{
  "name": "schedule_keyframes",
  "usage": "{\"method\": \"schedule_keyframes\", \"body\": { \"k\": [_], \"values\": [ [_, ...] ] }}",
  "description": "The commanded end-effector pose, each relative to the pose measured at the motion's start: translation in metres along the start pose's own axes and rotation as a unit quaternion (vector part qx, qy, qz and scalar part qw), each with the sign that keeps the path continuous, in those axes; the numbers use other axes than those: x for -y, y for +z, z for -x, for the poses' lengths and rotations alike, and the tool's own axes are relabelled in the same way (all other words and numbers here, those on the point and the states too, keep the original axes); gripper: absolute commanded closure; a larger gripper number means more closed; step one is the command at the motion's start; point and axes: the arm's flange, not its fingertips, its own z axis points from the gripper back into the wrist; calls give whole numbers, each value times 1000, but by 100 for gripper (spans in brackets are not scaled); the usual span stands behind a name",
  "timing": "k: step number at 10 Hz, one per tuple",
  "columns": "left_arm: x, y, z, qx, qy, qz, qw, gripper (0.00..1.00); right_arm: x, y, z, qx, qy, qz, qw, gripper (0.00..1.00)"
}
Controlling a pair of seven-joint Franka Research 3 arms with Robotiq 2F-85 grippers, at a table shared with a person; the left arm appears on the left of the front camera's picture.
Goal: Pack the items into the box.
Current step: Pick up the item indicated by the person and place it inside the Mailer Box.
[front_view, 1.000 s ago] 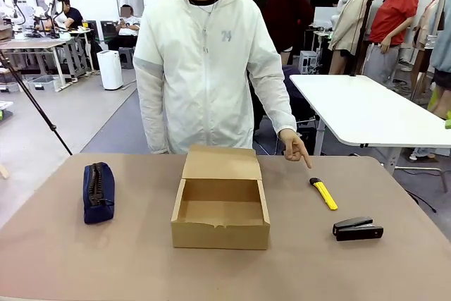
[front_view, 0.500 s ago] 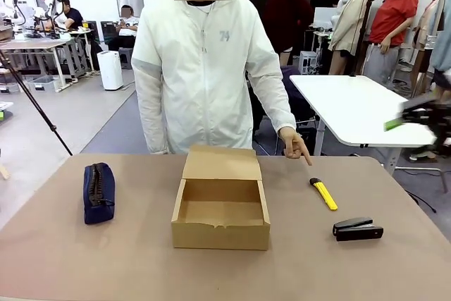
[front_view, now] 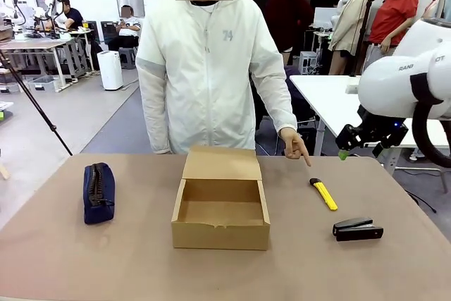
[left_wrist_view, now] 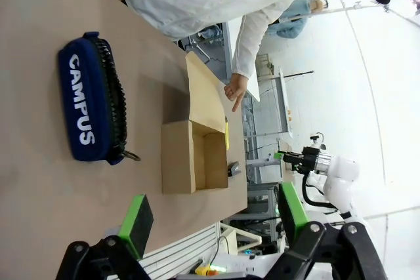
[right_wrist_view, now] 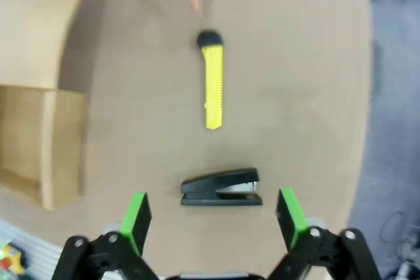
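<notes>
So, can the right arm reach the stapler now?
Probably yes: the right gripper is open above the stapler, nothing lies over it, and the person's hand is farther off by the yellow tool.

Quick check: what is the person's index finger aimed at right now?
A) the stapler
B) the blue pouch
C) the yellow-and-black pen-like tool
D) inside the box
C: the person's hand points down at the black end of the yellow tool, while the stapler lies nearer the robot and the pouch sits on the other side of the box.
</notes>
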Motion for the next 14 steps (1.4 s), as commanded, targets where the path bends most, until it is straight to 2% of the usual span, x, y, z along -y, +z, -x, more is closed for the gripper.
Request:
{"method": "schedule_keyframes", "body": {
  "k": [1, 2, 3, 4, 5, 7, 8, 9, 10, 12, 14],
  "values": [
    [0, 2, 0, -3, -8, 2, 1000, 0, 6, 9, 0, -9, -60, -55, 997, 0],
    [0, 2, 0, -3, -8, 2, 1000, 0, 6, 9, 0, -9, -60, -55, 997, 0],
    [0, 2, 0, -3, -8, 2, 1000, 0, 4, 2, 1, -3, -16, -15, 1000, 0],
    [0, 2, 0, -3, -8, 2, 1000, 0, 6, -20, -20, -46, -5, -4, 999, 0],
    [0, 2, 0, -3, -8, 2, 1000, 0, 1, -37, -36, -56, 36, -15, 998, 0],
    [0, 2, 0, -3, -8, 2, 1000, 0, 10, -97, -61, -100, 47, -15, 994, 0],
    [0, 2, 0, -3, -8, 2, 1000, 0, 2, -127, -60, -113, 56, -17, 992, 0],
    [0, 2, 0, -3, -8, 2, 1000, 0, 6, -151, -59, -115, 56, 14, 992, 0],
    [0, 2, 0, -3, -8, 2, 1000, 0, 6, -167, -51, -106, 48, 26, 993, 0],
    [0, 2, 0, -3, -8, 2, 1000, 0, 2, -193, -44, -53, 23, 49, 997, 0],
    [0, 2, 0, -3, -8, 2, 1000, 0, 5, -201, -45, -42, 9, 45, 998, 0]
  ]
}}
